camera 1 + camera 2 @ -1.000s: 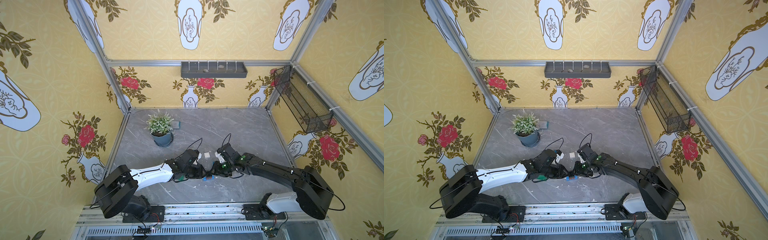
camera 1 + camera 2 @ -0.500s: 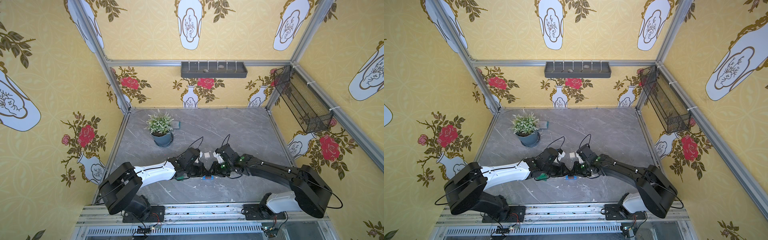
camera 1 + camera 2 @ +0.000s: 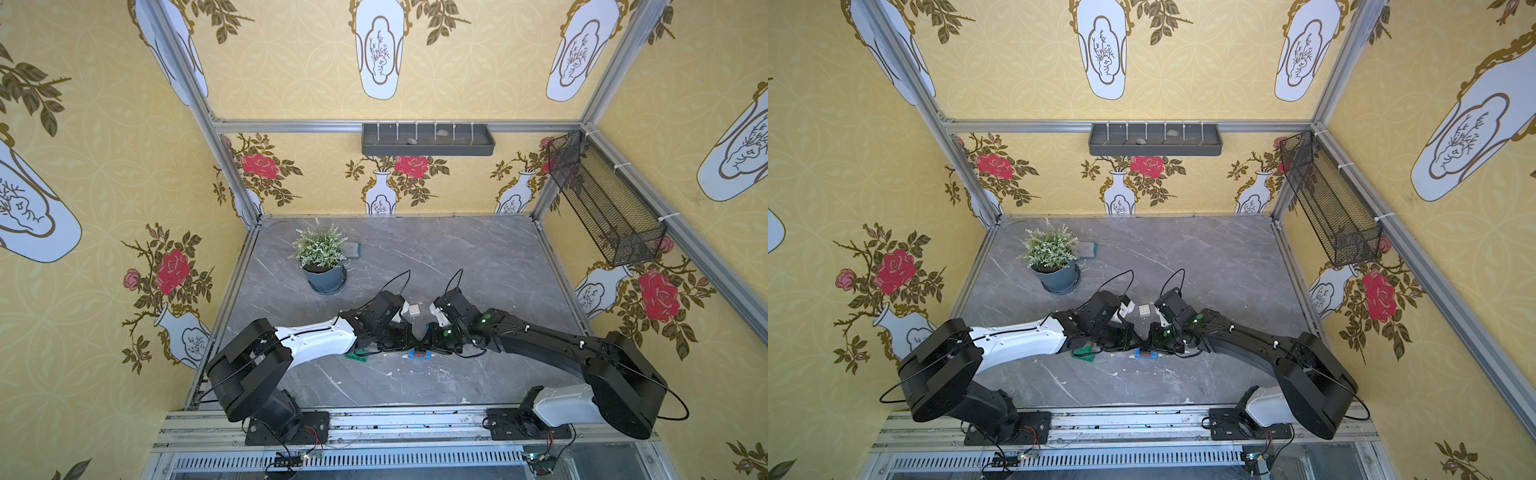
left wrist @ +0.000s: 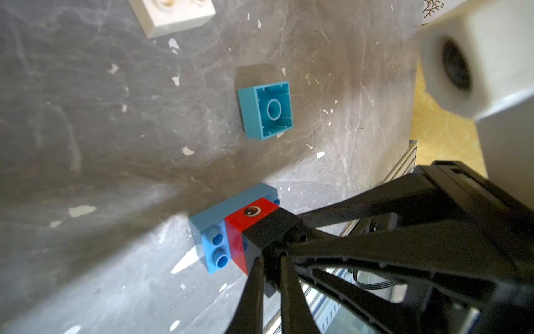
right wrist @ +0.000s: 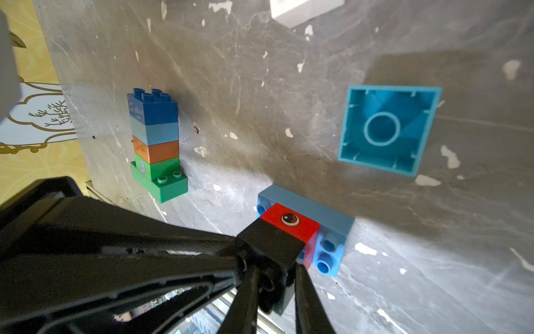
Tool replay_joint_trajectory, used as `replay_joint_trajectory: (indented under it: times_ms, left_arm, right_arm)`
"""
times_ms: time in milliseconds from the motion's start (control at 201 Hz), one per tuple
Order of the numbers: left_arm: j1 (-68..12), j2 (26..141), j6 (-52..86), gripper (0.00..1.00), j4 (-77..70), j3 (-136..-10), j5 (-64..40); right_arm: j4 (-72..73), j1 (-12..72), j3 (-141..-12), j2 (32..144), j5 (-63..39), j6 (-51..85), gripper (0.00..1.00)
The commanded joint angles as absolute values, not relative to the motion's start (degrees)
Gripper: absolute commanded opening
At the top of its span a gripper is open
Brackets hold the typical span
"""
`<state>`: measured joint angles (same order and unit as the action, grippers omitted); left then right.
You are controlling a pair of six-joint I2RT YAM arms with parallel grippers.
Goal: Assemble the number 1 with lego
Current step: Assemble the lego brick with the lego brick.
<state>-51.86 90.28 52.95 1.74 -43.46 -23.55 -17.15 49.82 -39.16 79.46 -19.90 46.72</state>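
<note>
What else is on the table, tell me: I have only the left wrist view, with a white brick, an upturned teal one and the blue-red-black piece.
Observer: The right wrist view shows a stack: dark blue, light blue, orange-brown and green squares on a long green brick.
Operator: Place it.
Observer: In both top views the long green brick is partly hidden by the left arm, left of the blue-red-black piece.
Operator: Now anything farther off.
Observer: A potted plant stands near the table's far left corner.
</note>
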Motion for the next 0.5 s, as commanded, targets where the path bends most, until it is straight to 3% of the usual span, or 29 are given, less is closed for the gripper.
replay_joint_trajectory:
  times_ms: [0,433,498]
  left_arm:
    - [-52.45,93.64,52.47,0.10,8.07,-42.04,-20.83]
    - [-52.47,95.64,51.68,0.07,9.40,-43.91,-21.26]
    - [-52.50,94.91,51.12,0.07,9.49,-44.45,-21.23]
  right_arm:
    - [-23.29,50.43,-37.19,81.06,-17.74,45.63,0.20]
    - [-24.53,50.43,-36.95,81.30,-16.80,45.44,0.19]
    - [-24.23,50.43,-37.51,80.41,-17.05,45.33,0.23]
